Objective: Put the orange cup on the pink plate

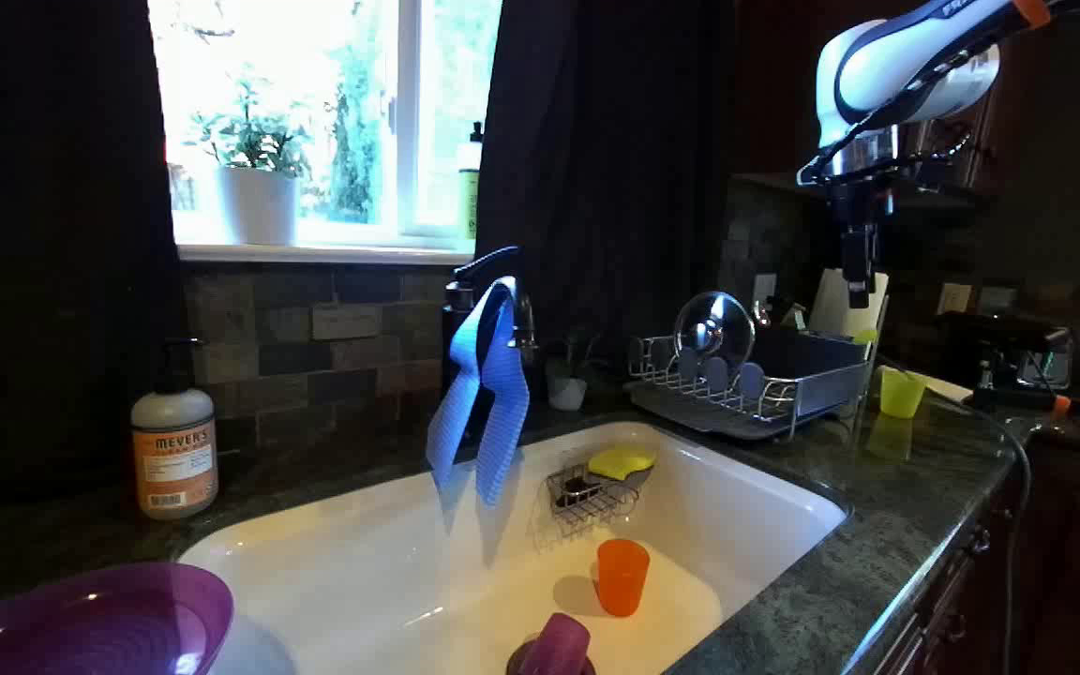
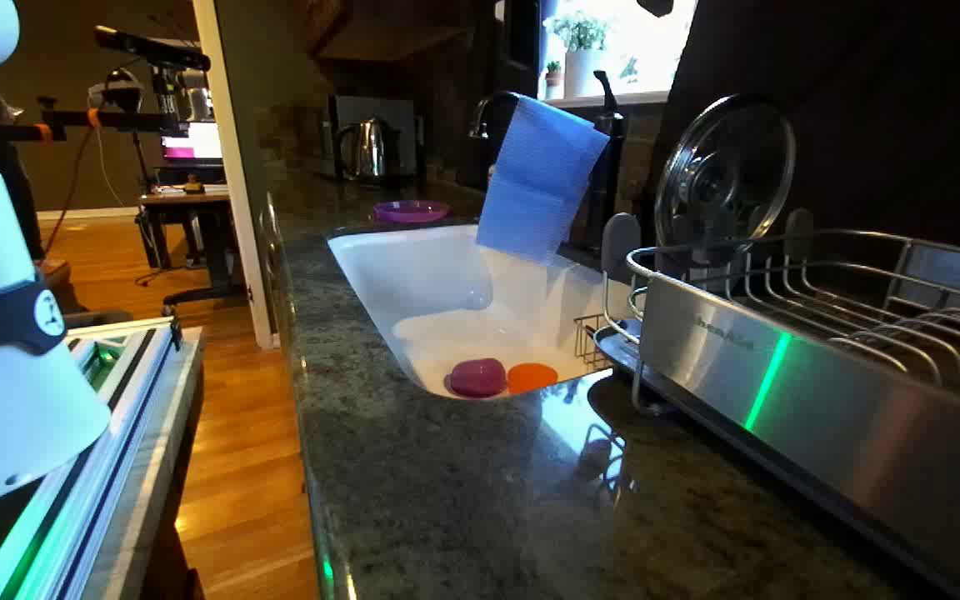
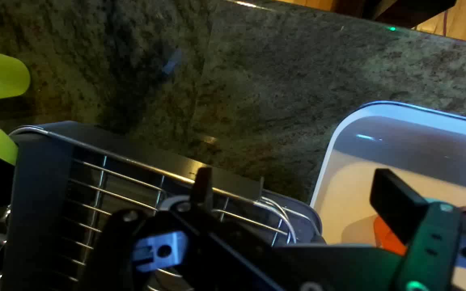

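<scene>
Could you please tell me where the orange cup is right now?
In an exterior view, the orange cup sits inside the white sink, right of centre, with the small purple object to its lower left and the wire caddy behind it.

Pink plate partly off-frame
</scene>
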{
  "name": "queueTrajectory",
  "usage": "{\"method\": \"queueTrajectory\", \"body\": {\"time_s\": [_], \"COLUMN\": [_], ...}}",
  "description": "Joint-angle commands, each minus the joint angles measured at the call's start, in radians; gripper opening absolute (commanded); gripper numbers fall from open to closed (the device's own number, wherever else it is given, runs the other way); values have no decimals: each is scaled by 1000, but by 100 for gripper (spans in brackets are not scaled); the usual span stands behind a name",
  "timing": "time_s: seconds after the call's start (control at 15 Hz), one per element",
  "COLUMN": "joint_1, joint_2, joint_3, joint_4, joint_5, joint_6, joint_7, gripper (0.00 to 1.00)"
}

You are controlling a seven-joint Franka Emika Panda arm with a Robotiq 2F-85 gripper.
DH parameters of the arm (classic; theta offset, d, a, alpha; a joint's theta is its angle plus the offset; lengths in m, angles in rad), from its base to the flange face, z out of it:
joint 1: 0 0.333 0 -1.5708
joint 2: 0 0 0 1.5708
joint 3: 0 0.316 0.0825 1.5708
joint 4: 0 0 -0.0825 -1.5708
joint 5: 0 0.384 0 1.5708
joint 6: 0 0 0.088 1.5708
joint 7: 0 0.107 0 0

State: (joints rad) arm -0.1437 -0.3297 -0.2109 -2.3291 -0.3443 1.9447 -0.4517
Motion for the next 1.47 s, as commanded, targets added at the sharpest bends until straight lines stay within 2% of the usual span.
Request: {"method": "queueTrajectory", "body": {"time_s": [0.0, 0.13, 0.33, 0.6, 0.8, 0.93, 1.13, 1.2, 1.4], "joint_1": [1, 1, 38, 96, 138, 151, 117, 128, 106], "joint_2": [0, 0, 42, 163, 290, 374, 468, 409, 472], "joint_3": [-1, -1, 50, 144, 166, 166, 176, 187, 189], "joint_4": [1, 1, 28, 106, 170, 205, 219, 188, 209], "joint_5": [0, 0, -7, -1, 97, 238, 396, 313, 362], "joint_6": [-2, -2, 106, 227, 308, 339, 315, 326, 327], "joint_7": [0, 0, 58, 165, 118, 13, -80, -8, -52], "gripper": [100, 100, 100, 100, 100, 100, 100, 100, 100]}}
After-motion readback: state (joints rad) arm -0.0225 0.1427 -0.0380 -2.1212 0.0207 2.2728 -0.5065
